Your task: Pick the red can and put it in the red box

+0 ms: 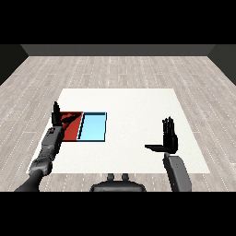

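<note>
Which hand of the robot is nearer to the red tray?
Left. The left hand is over the red tray, at its left edge. The right hand is far off to the right, beyond the light blue tray.

No text, label, brand, number or sign can be read anywhere in the frame, from upper left to lower right.

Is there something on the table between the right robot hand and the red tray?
Yes. The light blue tray lies between the right robot hand and the red tray, directly beside the red one. The left robot hand, fingers straight, covers part of the red tray's left side.
</note>
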You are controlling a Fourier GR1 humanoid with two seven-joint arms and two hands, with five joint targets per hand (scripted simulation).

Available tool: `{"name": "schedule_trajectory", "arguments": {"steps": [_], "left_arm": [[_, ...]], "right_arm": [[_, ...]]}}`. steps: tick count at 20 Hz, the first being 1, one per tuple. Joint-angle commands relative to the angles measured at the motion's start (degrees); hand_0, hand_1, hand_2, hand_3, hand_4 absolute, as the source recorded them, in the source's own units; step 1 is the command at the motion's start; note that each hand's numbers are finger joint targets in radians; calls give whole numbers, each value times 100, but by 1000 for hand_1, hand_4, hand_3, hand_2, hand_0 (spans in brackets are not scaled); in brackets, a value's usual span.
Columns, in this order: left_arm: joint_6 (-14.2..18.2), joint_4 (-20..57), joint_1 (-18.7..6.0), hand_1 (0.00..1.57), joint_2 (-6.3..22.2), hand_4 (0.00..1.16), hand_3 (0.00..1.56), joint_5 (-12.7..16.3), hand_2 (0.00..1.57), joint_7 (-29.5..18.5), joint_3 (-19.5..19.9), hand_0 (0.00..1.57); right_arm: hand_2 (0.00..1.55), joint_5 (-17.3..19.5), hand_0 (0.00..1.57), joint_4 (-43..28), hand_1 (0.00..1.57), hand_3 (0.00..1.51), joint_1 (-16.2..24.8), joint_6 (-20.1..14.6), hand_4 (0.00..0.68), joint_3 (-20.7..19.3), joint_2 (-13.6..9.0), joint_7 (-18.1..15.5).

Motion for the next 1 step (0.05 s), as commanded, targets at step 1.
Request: {"name": "schedule_trajectory", "arguments": {"steps": [1], "left_arm": [[-541,-977,201,0,-449,0,0,424,0,-996,184,0]], "right_arm": [[0,-75,0,-53,0,0,8,140,0,18,-48,67]]}}
